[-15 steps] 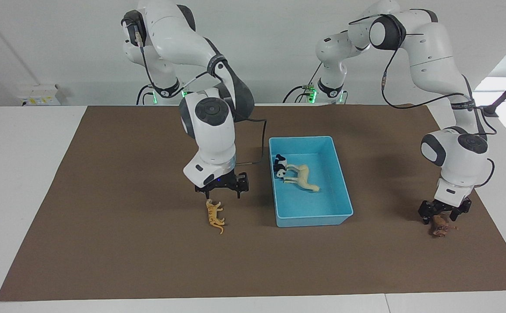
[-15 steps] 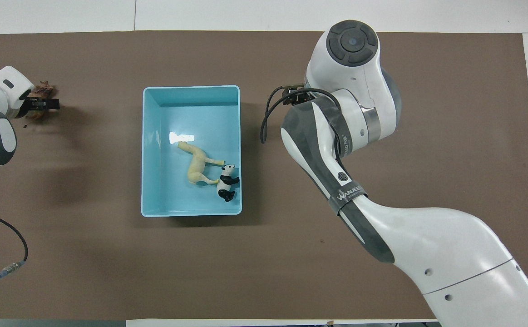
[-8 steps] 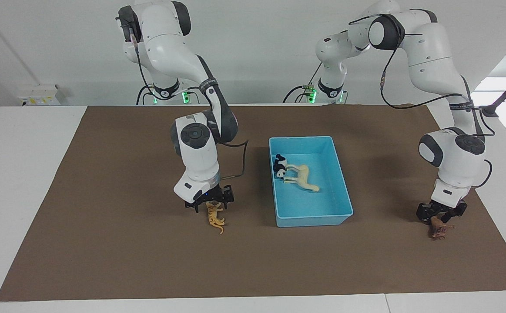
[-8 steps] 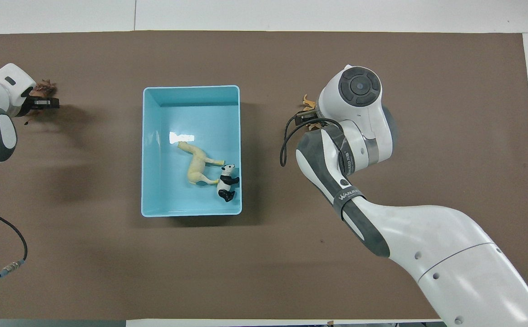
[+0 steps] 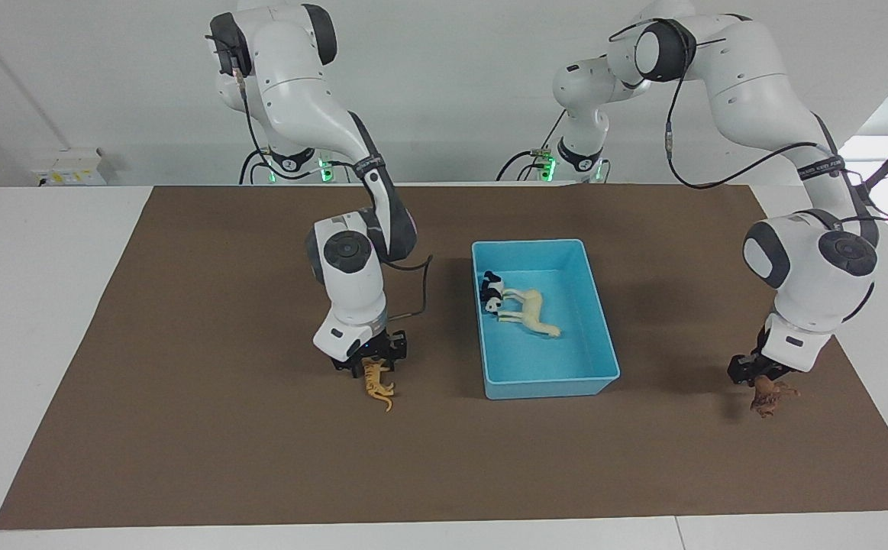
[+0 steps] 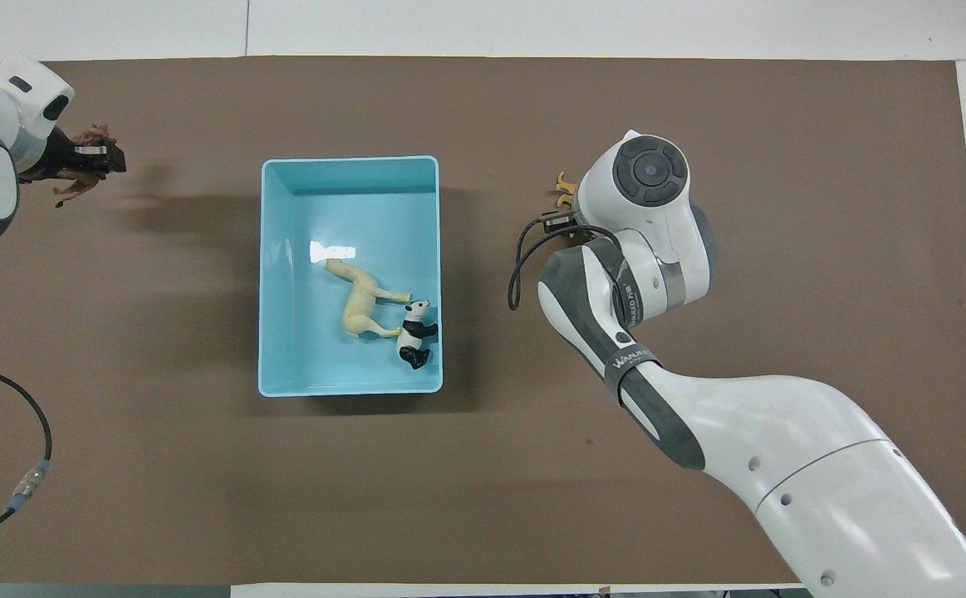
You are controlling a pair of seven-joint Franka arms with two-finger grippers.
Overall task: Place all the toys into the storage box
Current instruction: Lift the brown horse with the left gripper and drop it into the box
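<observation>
My left gripper [image 5: 761,373] is shut on the dark brown lion [image 5: 770,399], held just above the mat at the left arm's end of the table; in the overhead view the lion [image 6: 94,135] hangs from the gripper [image 6: 88,159]. The right gripper [image 5: 371,368] is down on the mat, its fingers closing on the upper end of the orange tiger [image 5: 379,388], which lies beside the storage box [image 5: 550,386]. Only the tiger's tip [image 6: 564,184] shows past the right wrist from overhead. The cream horse [image 5: 529,309] and the panda [image 5: 492,290] lie inside the box [image 6: 350,159].
A brown mat [image 5: 222,458] covers the table, with white table surface around it. A black cable [image 6: 26,486] hangs from the left arm above the mat. The right arm's forearm [image 6: 698,415] stretches over the mat beside the box.
The right gripper came down onto the tiger and began to close on it. The left gripper shut on the lion and raised it slightly off the mat.
</observation>
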